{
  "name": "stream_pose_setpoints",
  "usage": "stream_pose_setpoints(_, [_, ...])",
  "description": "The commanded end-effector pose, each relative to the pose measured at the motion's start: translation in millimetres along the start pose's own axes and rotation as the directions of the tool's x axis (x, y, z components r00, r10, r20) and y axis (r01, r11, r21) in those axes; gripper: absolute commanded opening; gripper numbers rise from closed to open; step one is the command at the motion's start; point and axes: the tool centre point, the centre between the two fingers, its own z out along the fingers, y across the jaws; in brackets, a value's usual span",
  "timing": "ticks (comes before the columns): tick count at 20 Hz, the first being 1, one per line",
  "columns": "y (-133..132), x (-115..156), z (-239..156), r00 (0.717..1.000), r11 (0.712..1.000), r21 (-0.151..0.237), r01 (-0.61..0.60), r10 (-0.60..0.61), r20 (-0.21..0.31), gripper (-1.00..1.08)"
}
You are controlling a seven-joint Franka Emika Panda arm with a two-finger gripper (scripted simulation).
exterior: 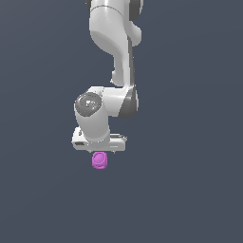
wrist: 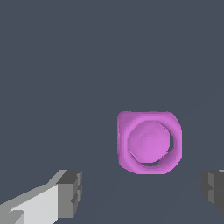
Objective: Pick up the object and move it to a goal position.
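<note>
What matters for the coming move is how the small magenta block sits against the line between the two fingertips. In the wrist view the pincer stands spread wide, one dark pad on a pale finger at one side and the other pad just showing at the frame's edge; the block lies between them across the opening, but set off from the line joining the pads, so it is not yet framed by them. It touches neither pad. The block is near cube-shaped with rounded corners and a round mark on its upper face, so it offers no long axis to favour; its flat sides look roughly square to the fingers. In the exterior view the block rests on the plain grey tabletop just beneath the pincer, close under the hand. My judgement is that a small sideways correction and then a descent are needed before closing. No goal marker is visible in either view.
</note>
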Motion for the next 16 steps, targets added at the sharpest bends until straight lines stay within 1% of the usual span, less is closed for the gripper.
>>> stream_pose_setpoints(1, [8.1, 6.8, 6.6, 1.000, 1.000, -0.001, 0.000, 0.000, -0.005, 1.00])
stream_pose_setpoints(7, [18.4, 14.0, 14.9, 1.000, 1.000, -0.002, -0.002, 0.001, -0.011, 1.00])
stream_pose_setpoints(12, [18.6, 13.5, 16.9, 1.000, 1.000, -0.002, -0.002, 0.002, -0.010, 1.00])
stream_pose_setpoints(16, [18.9, 13.5, 30.3, 1.000, 1.000, -0.002, -0.002, 0.002, -0.010, 1.00])
